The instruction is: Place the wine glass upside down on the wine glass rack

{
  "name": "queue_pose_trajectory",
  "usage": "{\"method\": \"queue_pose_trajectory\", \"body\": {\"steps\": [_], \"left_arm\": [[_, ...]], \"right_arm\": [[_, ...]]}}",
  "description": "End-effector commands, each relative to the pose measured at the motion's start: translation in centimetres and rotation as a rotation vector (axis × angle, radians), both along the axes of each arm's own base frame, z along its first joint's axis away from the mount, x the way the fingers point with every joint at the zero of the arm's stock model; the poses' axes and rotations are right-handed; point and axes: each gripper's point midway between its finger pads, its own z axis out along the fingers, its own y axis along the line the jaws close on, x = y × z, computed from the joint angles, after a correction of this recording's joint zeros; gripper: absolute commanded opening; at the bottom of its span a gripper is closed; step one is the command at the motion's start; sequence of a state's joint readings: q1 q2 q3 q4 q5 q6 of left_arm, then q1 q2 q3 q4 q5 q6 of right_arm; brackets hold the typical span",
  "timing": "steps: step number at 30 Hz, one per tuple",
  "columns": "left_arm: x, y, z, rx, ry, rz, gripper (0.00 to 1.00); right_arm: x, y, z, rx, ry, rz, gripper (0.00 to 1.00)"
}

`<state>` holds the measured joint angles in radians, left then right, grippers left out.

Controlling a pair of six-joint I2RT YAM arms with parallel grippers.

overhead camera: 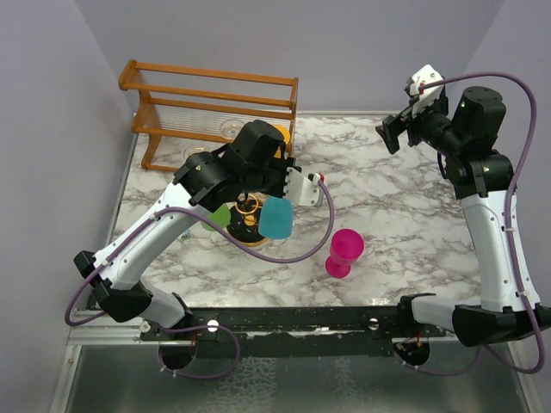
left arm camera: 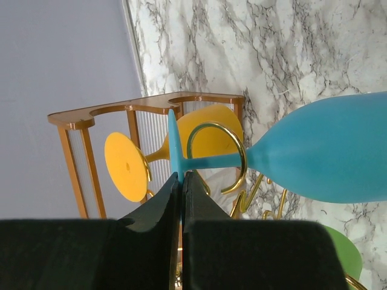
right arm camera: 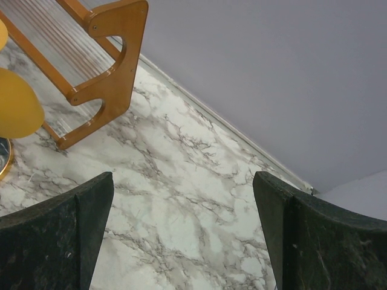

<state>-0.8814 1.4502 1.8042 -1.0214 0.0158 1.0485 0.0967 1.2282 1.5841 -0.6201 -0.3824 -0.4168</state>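
Observation:
My left gripper is shut on the thin foot of a blue wine glass. The glass's stem lies inside a gold loop of the wine glass rack, with the bowl hanging on the far side. In the top view the blue glass hangs at the rack, under my left wrist. An orange glass and a green glass hang on other arms. A pink wine glass stands on the table to the right. My right gripper is open and empty, raised at the back right.
An orange-brown wooden rail frame stands at the back left, close behind the rack; its end also shows in the right wrist view. The marble table ends at walls behind and at both sides.

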Motion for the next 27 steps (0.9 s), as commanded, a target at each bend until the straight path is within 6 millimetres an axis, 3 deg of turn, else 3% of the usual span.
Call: {"method": "queue_pose_trajectory", "body": {"steps": [1, 27], "left_arm": [[-1.1, -0.8, 0.0, -0.039, 0.053, -0.027, 0.04], [-2.8, -0.6, -1.8, -0.046, 0.167, -0.014, 0.33]], "right_arm": [[-0.3, -0.1, 1.1, -0.002, -0.049, 0.007, 0.98], [-0.5, 0.0, -0.1, -0.026, -0.014, 0.021, 0.98]]}}
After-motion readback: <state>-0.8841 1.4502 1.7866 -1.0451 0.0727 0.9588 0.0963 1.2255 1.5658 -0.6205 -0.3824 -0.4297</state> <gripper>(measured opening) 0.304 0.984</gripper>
